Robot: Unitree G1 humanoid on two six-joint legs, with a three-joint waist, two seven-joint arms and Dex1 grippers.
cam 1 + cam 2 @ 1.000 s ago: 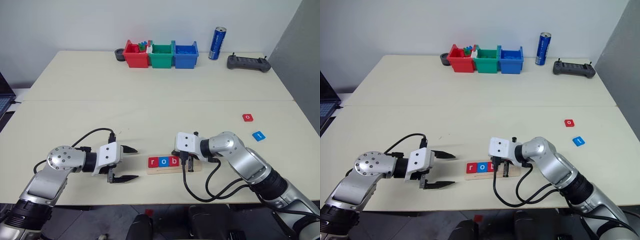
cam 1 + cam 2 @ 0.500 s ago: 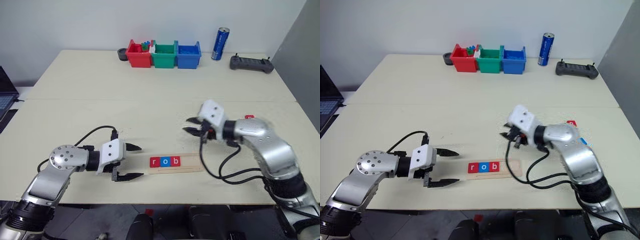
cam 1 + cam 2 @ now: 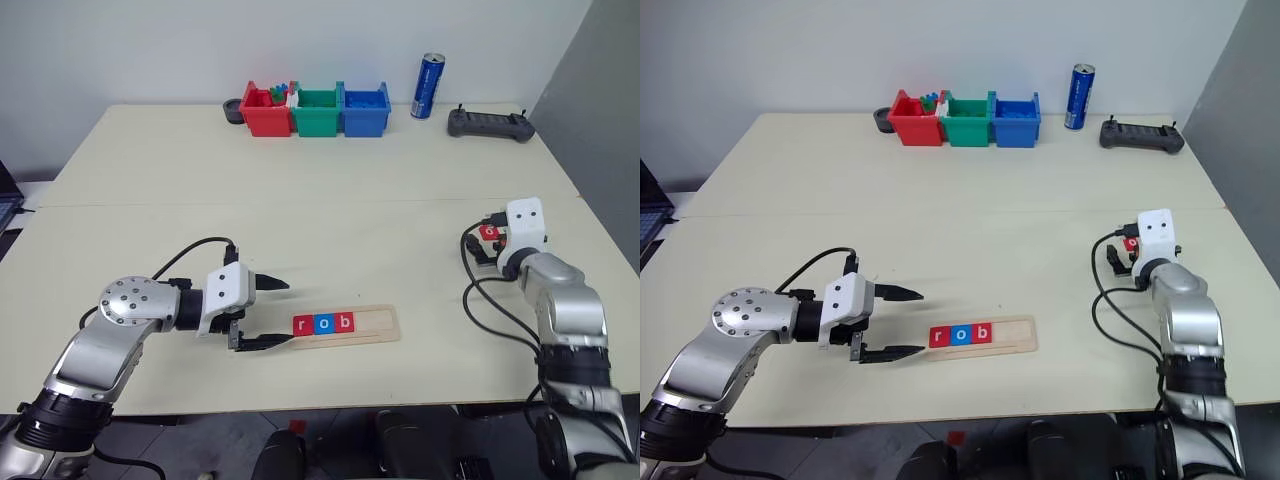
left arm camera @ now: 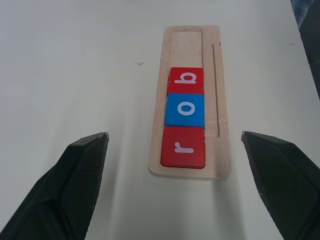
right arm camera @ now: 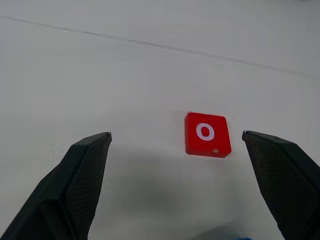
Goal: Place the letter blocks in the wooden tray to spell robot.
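Tiles r, o and b sit side by side in the tray [image 3: 345,326], filling its left part; the groove to the right of the b [image 4: 186,80] is bare, with room for two more. So the step in hand, as I judge it, is fetching the second o.

My right pincer [image 5: 175,145] is released, its fingers spread wide, and it hovers over the right side of the desk [image 3: 300,210] with the red o [image 5: 207,134] lying flat on the desk ahead of it, between the lines of the two fingers but not touching either. A sliver of blue shows at the near edge of that wrist view; I take it for the t tile but cannot read it.

My left pincer [image 3: 268,312] is also released and grasps nothing; it points at the left end of the tray, just beside it, with the r [image 4: 183,147] nearest.

Next, I reckon, the right pincer must drop onto the red o, straddle it squarely and clench on its edges. The tile is thin and lies flat, so the fingers need to reach right down to the desk or they will slip over it. Then it goes to the slot just past the b.
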